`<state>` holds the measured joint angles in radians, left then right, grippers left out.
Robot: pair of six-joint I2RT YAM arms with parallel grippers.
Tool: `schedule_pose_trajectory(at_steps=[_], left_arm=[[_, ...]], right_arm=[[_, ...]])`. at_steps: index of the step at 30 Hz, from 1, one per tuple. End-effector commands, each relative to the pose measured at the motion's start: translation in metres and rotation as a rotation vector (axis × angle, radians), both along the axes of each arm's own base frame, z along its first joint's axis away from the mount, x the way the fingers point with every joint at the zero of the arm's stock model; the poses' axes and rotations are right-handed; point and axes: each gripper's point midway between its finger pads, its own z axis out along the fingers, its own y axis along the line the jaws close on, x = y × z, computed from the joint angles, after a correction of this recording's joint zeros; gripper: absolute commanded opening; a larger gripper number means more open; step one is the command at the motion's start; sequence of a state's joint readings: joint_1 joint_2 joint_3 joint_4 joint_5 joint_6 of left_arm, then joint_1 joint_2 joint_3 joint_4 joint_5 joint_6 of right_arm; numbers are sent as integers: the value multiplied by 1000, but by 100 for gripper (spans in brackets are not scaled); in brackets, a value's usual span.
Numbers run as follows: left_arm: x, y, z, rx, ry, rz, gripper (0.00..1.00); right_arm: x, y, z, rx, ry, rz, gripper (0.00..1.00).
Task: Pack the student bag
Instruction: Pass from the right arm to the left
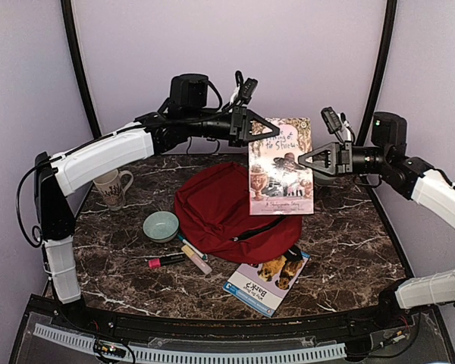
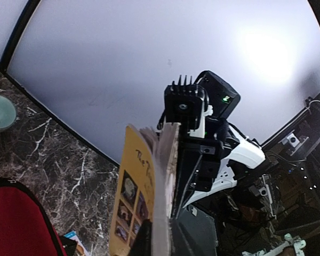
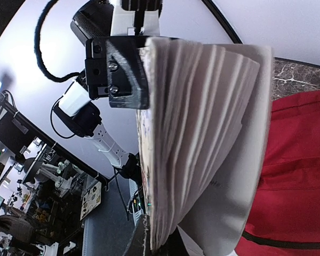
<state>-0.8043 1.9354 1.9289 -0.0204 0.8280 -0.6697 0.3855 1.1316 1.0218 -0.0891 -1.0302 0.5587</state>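
Two grippers share one paperback book (image 1: 282, 178), held upright in the air over the far right part of the student bag (image 1: 216, 212). The left gripper (image 1: 252, 127) pinches the book's top left corner. The right gripper (image 1: 303, 159) is clamped on its right edge, abt halfway down. Both sets of jaws sit narrow, closed on the book. The student bag, dark red and slumped flat, lies mid-table, below and in front of the book.

Risks, as a judgement: pages fan apart in the right wrist view, so a grip may catch only the cover or a few leaves, which could tear or slip free. W/ both arms on one thin book, any mismatch in motion could bend or twist it. If one side lets go, the book would likely swing on the other pinch & drop. No wide opening shows on the bag, only a zip line on its near right side, so the book may land on top, not inside.

Surface: dark marble-look table (image 1: 349, 243) w/ white veins. Left of the bag: a mug (image 1: 112, 187), a pale green bowl (image 1: 161, 225), a few markers (image 1: 167, 260). Near edge: a second book (image 1: 267, 277) w/ dogs on the cover, just beside the bag. Room: plain lilac walls, two black poles rising behind.
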Motion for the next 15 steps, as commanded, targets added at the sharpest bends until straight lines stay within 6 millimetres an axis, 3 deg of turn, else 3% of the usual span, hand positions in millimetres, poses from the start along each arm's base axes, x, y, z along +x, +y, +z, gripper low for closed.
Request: schedule_pose_trajectory(at_steps=[1,2,4,5,8,12,15], left_arm=[[-10,5,12,30,-46,45,0],[-4,8,12,37,-45,97,0],[1,15,18,28,-23,170,0],[7,20,22,17,-7,222,0],[17,33,37,-45,59,345,0],[29,50,51,-96,94,471,0],[40,61,53,-131,138,541,0]], right_arm=[[-6,-1,23,45,-62,-4,1],[-5,-2,23,41,-41,-13,13],[0,-2,14,10,35,-41,49],[4,-3,10,-11,61,-60,60],[28,-6,-14,-64,191,-184,82],[48,-7,-21,-67,356,-263,91],[51,-6,-9,48,422,-262,95]])
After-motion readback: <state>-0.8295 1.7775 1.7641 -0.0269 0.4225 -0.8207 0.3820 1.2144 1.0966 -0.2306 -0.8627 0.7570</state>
